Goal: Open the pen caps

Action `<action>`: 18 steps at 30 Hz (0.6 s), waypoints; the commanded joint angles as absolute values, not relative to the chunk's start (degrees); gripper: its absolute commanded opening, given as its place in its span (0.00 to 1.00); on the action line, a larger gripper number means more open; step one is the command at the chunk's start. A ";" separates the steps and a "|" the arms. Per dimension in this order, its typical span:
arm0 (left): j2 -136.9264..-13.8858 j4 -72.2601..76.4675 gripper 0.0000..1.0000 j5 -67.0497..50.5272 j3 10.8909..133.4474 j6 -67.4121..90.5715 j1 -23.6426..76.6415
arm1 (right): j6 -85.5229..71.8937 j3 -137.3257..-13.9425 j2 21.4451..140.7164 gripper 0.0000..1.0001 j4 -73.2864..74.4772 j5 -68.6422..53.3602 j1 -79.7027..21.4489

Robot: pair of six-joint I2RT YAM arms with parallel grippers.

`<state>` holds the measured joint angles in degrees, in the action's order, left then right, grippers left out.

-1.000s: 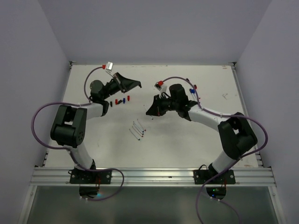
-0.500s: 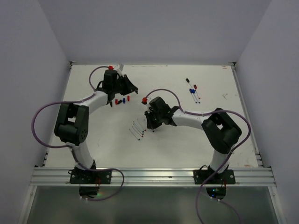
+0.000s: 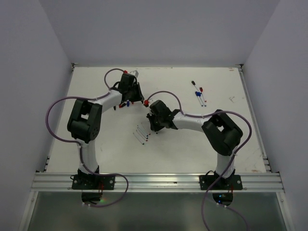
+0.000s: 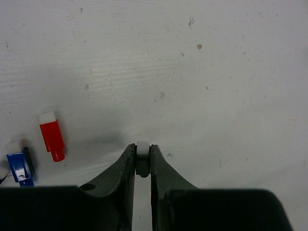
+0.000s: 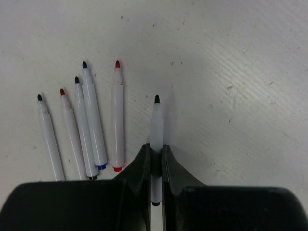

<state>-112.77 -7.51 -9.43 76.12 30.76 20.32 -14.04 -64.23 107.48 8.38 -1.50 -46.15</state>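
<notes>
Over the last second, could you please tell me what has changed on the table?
The right fingers carried their pen down, beside the uncapped row. The left fingers brought their cap down by the loose caps. Both grips held; everything lying stayed put.

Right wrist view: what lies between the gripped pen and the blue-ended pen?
One red-tipped pen lies there, beside the gripped pen; the right wrist view shows it.
</notes>
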 commanded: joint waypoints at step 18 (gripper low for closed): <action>-121.90 -20.03 0.00 9.22 89.12 21.45 22.41 | -13.18 -68.38 112.15 0.13 7.29 -1.76 -48.25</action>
